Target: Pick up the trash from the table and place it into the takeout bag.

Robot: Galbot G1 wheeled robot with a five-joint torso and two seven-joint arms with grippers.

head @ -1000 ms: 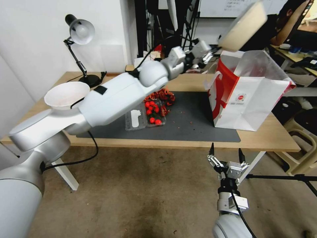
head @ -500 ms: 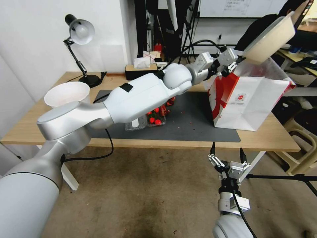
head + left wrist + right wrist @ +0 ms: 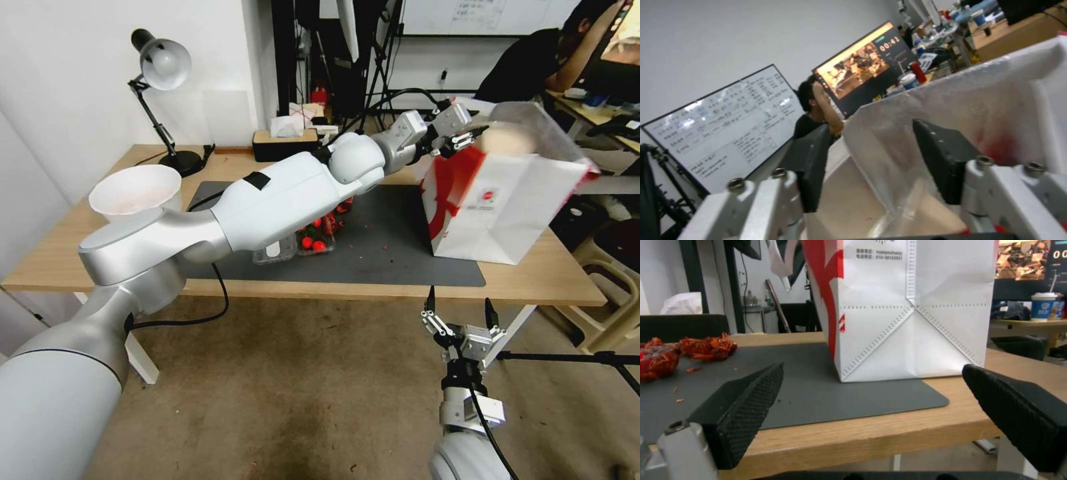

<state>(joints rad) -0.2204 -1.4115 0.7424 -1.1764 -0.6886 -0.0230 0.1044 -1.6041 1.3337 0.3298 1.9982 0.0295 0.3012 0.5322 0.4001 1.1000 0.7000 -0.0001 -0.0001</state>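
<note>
- Change from the earlier frames: half a second ago the left gripper [image 3: 475, 133] held the shallow beige bowl [image 3: 505, 140] high above the takeout bag [image 3: 505, 200]; now the bowl shows as a blurred beige shape inside the bag's open mouth, apart from the fingers.
- The left arm's wrist sits lower than before, at the bag's near top edge. The bag, the table and the right arm are unchanged.
- Left gripper: jaws apart and holding nothing; in the left wrist view the two dark pads [image 3: 811, 166] frame the bag's translucent liner [image 3: 951, 110].
- Right gripper [image 3: 459, 312]: parked just in front of the table's front edge, jaws wide apart, pointing at the bag's base.
- Table [image 3: 553, 277]: light wood with a dark grey mat [image 3: 393, 257]. The bag stands on the mat's right end, overhanging it onto bare wood near the table's right edge.
- Remaining on the mat: a clear tray [image 3: 293, 243] with red round pieces and a red-orange shredded heap [image 3: 706, 346], both well apart from the bag, with open mat between.
- A white bowl [image 3: 135, 190] sits at the table's left, a desk lamp [image 3: 160, 67] at the back left corner, a tissue box [image 3: 283, 137] at the back edge.
- Writing: the bag carries a red band, a small round red logo and small print too fine to read; a screen behind shows "00:41".
</note>
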